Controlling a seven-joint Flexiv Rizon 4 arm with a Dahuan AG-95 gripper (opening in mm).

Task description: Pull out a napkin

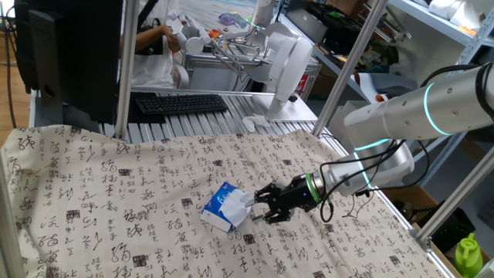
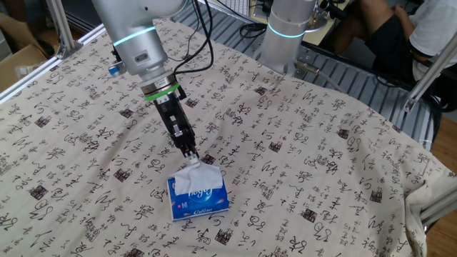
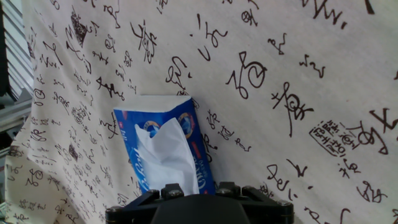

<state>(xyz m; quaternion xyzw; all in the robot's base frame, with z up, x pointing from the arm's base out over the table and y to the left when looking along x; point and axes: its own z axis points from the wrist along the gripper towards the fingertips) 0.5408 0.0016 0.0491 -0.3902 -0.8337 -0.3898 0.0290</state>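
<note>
A blue-and-white tissue pack (image 2: 200,200) lies on the patterned cloth; it shows in both fixed views (image 1: 222,208) and in the hand view (image 3: 186,121). A white napkin (image 2: 196,175) sticks out of the pack's top slot, drawn up to a point. My gripper (image 2: 191,155) is at that point, and its fingers are closed on the napkin's tip (image 1: 245,199). In the hand view the napkin (image 3: 163,155) runs from the pack down behind the gripper body (image 3: 199,202), which hides the fingertips.
The table is covered by a cloth with black calligraphy (image 2: 321,157). A second arm's base (image 2: 285,36) stands at the far edge. A keyboard (image 1: 179,102) and a monitor (image 1: 69,54) sit behind the cloth, and metal frame posts (image 1: 123,69) stand at the table's sides.
</note>
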